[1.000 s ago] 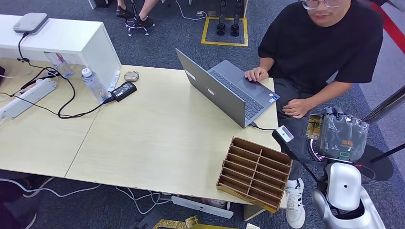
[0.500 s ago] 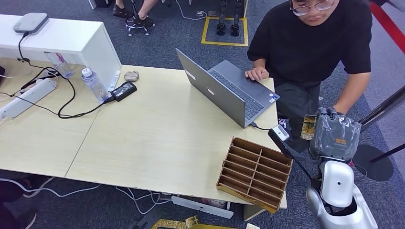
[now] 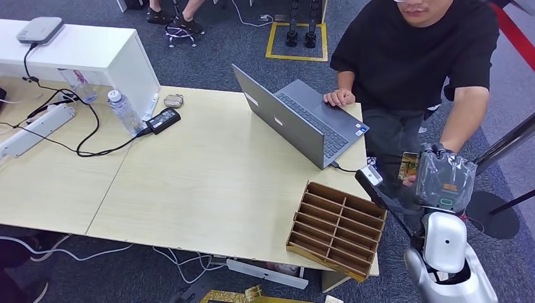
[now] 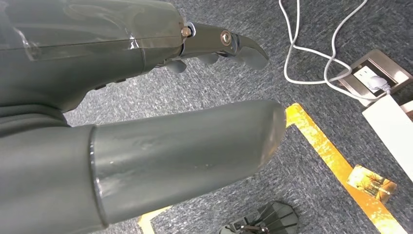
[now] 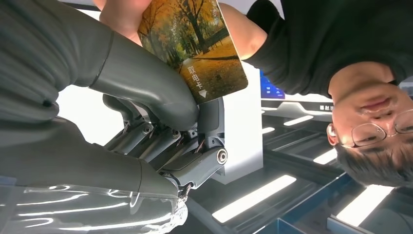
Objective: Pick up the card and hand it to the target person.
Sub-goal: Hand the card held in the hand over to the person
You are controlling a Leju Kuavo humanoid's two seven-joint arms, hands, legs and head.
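The card, printed with an autumn tree scene, stands upright off the table's right edge. My right hand holds it; in the right wrist view my thumb and fingers pinch the lower end of the card. A person in a black shirt sits behind the table corner with one arm reaching down to the card, and the person's fingers touch its far end. My left hand hangs over the carpet with its thumb apart from the fingers and nothing in it.
An open laptop sits at the table's far right with the person's other hand on it. A divided wooden tray lies on the table near its front right corner. A water bottle, cables and a power strip lie at the left.
The person has leaned in and brought an arm down from the lap to the card. My right hand with the card has shifted slightly left.
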